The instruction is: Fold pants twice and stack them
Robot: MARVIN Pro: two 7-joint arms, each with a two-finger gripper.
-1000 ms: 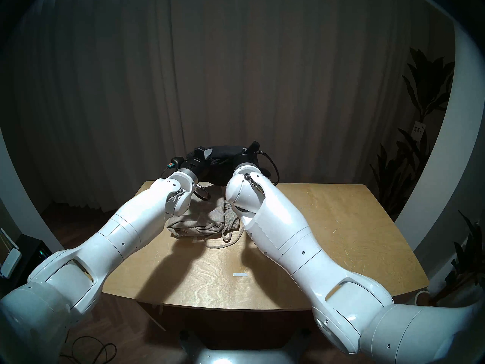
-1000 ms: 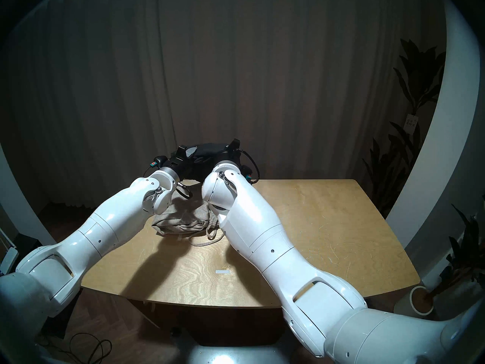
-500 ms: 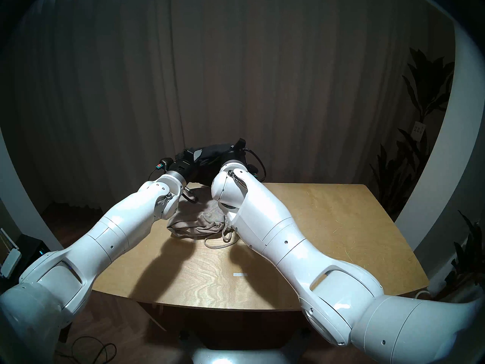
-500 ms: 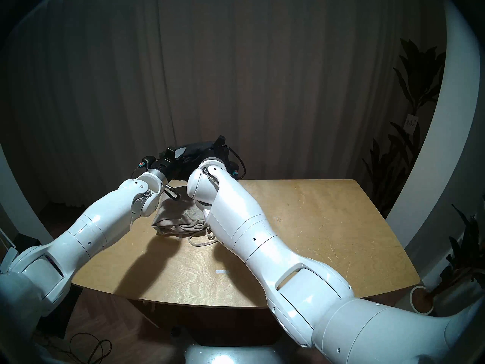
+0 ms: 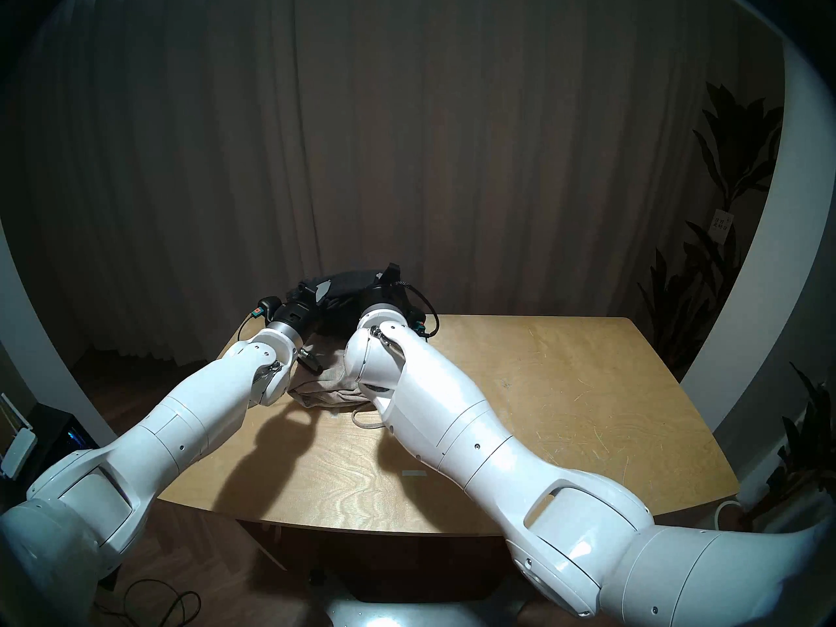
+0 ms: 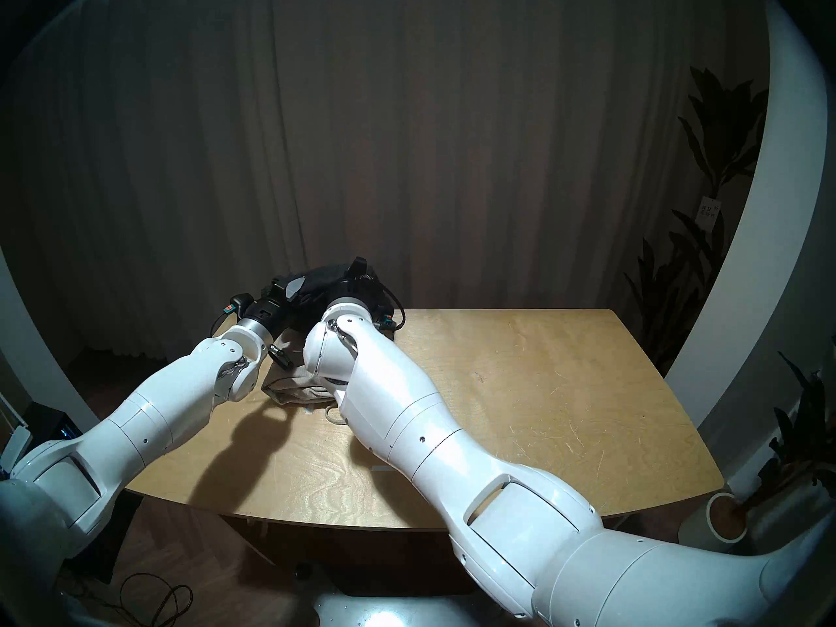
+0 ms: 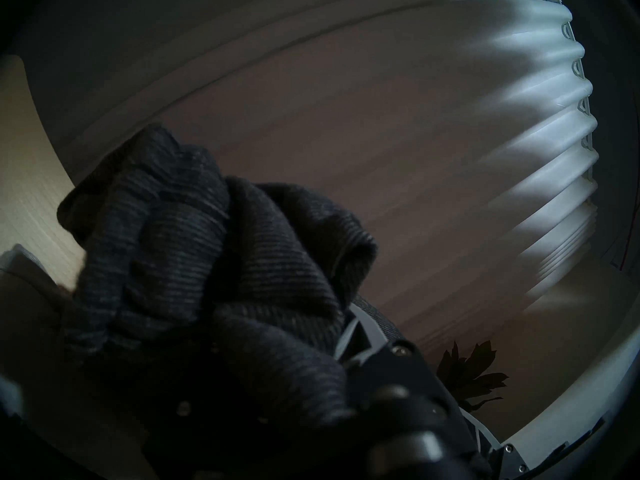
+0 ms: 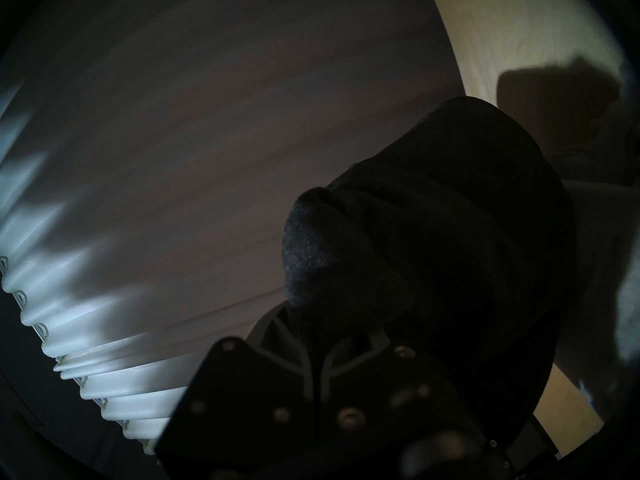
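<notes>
1. Head views: black pants (image 5: 350,281), bunched, hang between the left gripper (image 5: 312,291) and right gripper (image 5: 390,271) above the grey pants (image 5: 328,386) on the table (image 5: 565,386); both arms have shifted left and lower.
2. Left wrist: ribbed dark fabric (image 7: 207,261) clamped.
3. Right wrist: black fold (image 8: 415,243) clamped.

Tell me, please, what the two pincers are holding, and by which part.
Both hold the black knit pants: left pincer and right pincer each pinch a bunched end; which part is unclear.

A home-like room, dimly lit. Beyond the jaws hang floor-length pleated curtains (image 5: 407,137); to their right stand leafy houseplants (image 5: 724,205), with a plywood table (image 5: 565,409) and wood floor (image 5: 203,567) below.
</notes>
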